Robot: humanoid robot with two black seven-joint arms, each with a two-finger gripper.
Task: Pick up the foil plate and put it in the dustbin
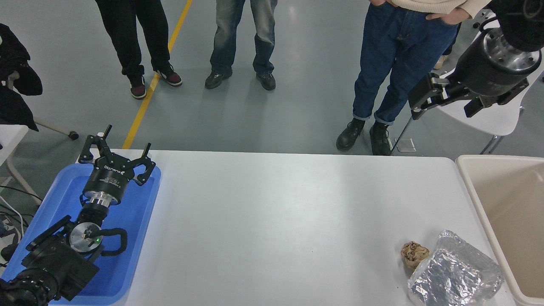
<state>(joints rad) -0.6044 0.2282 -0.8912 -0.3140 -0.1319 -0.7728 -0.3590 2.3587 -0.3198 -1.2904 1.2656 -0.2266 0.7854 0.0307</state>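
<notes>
White table: foil plate at near-right edge beside dustbin; right tool raised, state unclear.

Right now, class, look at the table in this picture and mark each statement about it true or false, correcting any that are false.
1. The foil plate lies on the table near the dustbin. True.
2. The right end effector is holding the foil plate. False: it is raised at the upper right, far from the plate, holding nothing.
3. A crumpled brown paper ball sits just left of the foil plate. True.
4. The left end effector hovers over the dustbin. False: it is over the blue tray at the table's left end.
5. The foil plate is already in the dustbin. False: it is on the table.
</notes>
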